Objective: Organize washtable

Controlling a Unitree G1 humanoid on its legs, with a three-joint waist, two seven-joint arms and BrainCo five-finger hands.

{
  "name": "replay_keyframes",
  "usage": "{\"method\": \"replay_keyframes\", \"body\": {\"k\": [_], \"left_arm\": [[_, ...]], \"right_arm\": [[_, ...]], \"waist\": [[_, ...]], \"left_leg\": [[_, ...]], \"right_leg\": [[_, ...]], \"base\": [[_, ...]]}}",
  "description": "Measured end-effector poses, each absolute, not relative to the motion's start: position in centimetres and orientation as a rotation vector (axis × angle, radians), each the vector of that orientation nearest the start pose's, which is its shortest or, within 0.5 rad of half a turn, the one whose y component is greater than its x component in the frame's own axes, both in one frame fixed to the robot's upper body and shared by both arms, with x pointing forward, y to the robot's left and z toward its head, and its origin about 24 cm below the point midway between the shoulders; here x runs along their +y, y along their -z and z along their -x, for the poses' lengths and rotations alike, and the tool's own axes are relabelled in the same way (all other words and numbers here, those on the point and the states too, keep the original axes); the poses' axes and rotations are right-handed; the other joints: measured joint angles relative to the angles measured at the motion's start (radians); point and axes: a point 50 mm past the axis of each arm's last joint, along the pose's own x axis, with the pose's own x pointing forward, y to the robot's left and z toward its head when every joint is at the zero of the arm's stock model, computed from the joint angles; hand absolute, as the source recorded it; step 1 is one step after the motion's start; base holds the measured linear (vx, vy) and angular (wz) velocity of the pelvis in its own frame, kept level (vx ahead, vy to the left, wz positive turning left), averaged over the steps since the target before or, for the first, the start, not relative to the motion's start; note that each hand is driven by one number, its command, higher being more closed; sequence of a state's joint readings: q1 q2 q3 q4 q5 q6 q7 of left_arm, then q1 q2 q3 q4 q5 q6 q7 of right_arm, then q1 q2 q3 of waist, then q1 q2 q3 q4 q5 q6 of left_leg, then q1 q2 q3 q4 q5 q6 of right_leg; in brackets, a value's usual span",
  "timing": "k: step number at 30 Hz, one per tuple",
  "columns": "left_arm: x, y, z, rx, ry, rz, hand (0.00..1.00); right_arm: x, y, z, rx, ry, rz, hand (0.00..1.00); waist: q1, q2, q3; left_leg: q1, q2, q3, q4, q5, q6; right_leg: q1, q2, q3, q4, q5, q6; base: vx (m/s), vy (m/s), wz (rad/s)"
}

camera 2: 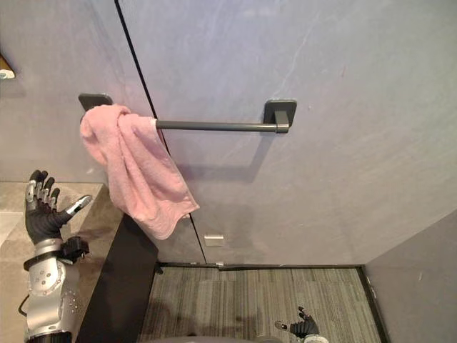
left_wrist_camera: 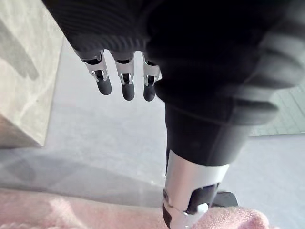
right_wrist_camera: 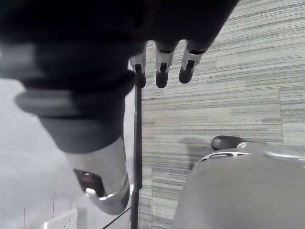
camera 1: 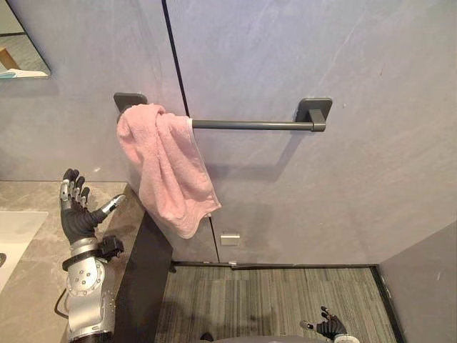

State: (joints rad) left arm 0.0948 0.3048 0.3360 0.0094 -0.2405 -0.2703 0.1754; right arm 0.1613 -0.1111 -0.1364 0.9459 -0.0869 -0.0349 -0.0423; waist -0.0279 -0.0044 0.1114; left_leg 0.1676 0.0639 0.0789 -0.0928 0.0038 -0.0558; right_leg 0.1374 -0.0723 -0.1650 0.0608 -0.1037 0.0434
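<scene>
The towel step appears to be the one in hand: the pink towel (camera 1: 168, 171) already hangs over the left end of the dark towel bar (camera 1: 250, 124) on the grey wall, but bunched at the top and drooping in a crooked, twisted fold with one corner lowest. It looks soft and thick, and most of the bar's length is bare. The left hand (camera 1: 75, 214) is raised above the edge of the stone table (camera 1: 32, 286), just below and left of the towel, its fingers (left_wrist_camera: 127, 88) straight and spread, holding nothing. The right hand (camera 1: 330, 327) hangs low over the striped floor, fingers relaxed and empty. The next move likely calls for reaching up to spread the cloth along the bar.
</scene>
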Motion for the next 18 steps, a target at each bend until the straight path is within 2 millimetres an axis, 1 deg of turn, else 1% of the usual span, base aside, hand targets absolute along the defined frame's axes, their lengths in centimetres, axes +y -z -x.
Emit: {"method": "replay_keyframes", "body": {"k": [4, 8, 14, 18], "left_arm": [[30.7, -8.8, -22.3, -0.268, -0.503, -0.169, 0.00], [31.1, -9.0, -22.9, -0.247, -0.492, -0.238, 0.00], [31.0, -8.3, -23.5, -0.201, -0.474, -0.276, 0.00], [30.0, -8.0, -24.2, -0.180, -0.402, -0.318, 0.00]], "right_arm": [[-21.7, 15.4, -8.5, 1.066, 0.174, 0.161, 0.00], [-21.8, 15.4, -8.6, 1.065, 0.173, 0.161, 0.00], [-21.7, 15.3, -8.7, 1.061, 0.155, 0.153, 0.00], [-21.7, 15.4, -8.5, 1.067, 0.156, 0.153, 0.00]], "waist": [[-0.007, 0.000, 0.000], [-0.012, 0.001, 0.000], [-0.011, 0.003, -0.001], [-0.012, 0.003, -0.001]], "left_leg": [[-0.004, 0.000, 0.003, 0.000, 0.000, 0.000], [-0.012, 0.000, 0.009, 0.000, -0.001, 0.000], [-0.016, 0.001, 0.032, 0.000, -0.002, 0.001], [-0.019, 0.001, 0.037, 0.000, -0.002, 0.001]], "right_leg": [[-0.001, 0.001, 0.003, -0.011, 0.005, 0.000], [-0.006, 0.002, 0.008, -0.021, 0.010, -0.001], [-0.016, 0.005, 0.036, -0.030, 0.022, -0.003], [-0.021, 0.005, 0.042, -0.030, 0.026, -0.001]], "base": [[0.00, 0.000, 0.00], [-0.01, -0.005, -0.03], [-0.01, -0.008, -0.14], [-0.03, -0.010, -0.04]]}}
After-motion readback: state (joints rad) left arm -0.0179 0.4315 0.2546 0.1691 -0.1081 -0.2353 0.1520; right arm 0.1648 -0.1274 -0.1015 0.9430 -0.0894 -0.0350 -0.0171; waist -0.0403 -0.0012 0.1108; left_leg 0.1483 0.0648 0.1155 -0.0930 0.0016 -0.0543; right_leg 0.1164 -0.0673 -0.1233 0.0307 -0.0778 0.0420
